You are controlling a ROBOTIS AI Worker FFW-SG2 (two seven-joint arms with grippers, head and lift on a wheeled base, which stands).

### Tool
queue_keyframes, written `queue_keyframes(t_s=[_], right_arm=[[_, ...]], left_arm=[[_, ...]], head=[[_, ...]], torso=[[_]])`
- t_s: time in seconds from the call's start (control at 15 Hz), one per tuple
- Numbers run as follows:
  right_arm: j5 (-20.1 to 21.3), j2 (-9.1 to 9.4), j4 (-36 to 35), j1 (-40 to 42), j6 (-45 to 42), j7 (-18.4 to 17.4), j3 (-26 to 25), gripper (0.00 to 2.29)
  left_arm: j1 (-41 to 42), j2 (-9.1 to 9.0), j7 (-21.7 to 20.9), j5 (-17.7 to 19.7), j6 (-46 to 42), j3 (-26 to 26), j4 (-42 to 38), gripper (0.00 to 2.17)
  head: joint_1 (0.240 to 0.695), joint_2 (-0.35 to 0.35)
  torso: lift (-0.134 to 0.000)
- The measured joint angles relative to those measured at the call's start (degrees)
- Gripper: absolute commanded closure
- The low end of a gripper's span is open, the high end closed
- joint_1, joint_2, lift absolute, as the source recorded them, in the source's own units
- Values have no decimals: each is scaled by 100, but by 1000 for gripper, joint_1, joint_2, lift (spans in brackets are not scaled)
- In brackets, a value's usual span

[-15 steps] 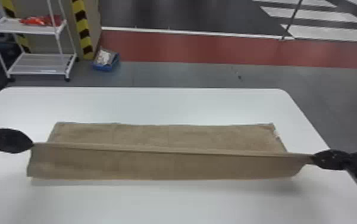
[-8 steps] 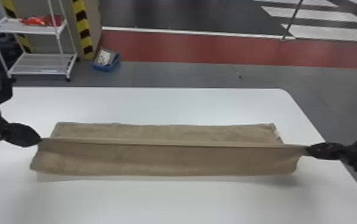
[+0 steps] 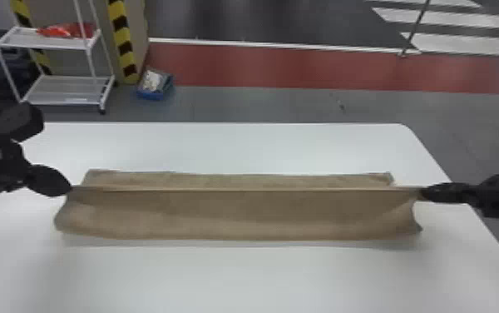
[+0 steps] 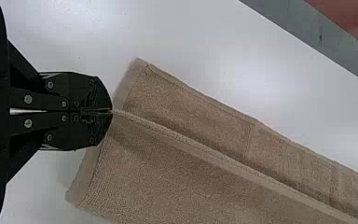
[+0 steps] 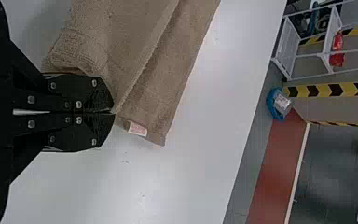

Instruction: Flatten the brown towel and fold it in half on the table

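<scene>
Head view: the left flat-fingered black claw [image 3: 71, 189] and right flat-fingered black claw [image 3: 422, 192] pinch opposite ends of one edge of the long brown terry towel [image 3: 236, 214], raised taut above the smooth white desk [image 3: 236, 279], presumably so the fold lands straight. Its front hangs softly bowed; a small pale label [image 5: 137, 129] sits near one corner.

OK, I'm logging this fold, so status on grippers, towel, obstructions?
Left gripper, right gripper shut on brown towel, one at each end. Held edge raised, fold unfinished. Nothing seen blocking it.
</scene>
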Motion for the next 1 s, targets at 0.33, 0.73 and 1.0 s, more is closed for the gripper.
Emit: queue_keyframes(t_s=[0.33,0.73,1.0], right_arm=[[133,-9,498,-479,-13,0,147,1659],[278,-47,806,-815,-52,0,397,1659],[402,-85,963,-869,-110,0,478,1659]], left_arm=[[-322,-31,97,-30,-60,-96,377,1197],[-555,-79,279,-39,-105,-231,699,1197],[-601,-109,441,-58,-106,-303,859,1200]], head=[[695,-93],[695,-84],[695,-83]], torso=[[-128],[-128],[-128]])
